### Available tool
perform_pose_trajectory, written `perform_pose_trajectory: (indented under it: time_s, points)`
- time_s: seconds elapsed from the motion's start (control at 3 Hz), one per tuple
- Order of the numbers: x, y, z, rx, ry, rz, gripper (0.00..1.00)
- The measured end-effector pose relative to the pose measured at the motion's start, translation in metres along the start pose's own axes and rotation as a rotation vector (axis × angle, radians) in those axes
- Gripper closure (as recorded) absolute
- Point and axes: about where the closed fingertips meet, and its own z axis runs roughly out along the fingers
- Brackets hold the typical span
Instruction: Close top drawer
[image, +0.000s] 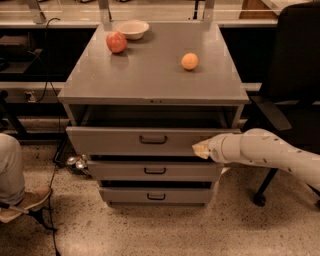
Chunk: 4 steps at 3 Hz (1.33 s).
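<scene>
The top drawer (115, 140) of the grey metal cabinet stands pulled out, with a dark gap between its front and the cabinet top. Its small dark loop handle (153, 140) sits at the centre of the flat front. My gripper (200, 149) comes in from the right on a white arm (270, 155). Its pale tip is at the right end of the drawer front, touching or nearly touching it. Two lower grey drawers (155, 171) sit below, also slightly out.
On the cabinet top (150, 70) lie a red apple (116, 42), a white bowl (132, 29) and an orange (189, 61). A black office chair (295, 90) stands at the right. A person's leg and shoe (15, 185) are at the left, with cables on the floor.
</scene>
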Motion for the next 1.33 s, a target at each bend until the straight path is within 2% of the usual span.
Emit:
perform_pose_trajectory:
  time_s: [0.33, 1.0, 1.33]
  points:
    - [-0.009, -0.01, 0.011, -0.006, -0.03, -0.014, 1.0]
    - [-0.018, -0.015, 0.017, -0.001, -0.064, -0.03, 1.0]
    - [-0.016, -0.012, 0.002, 0.036, -0.069, -0.029, 1.0]
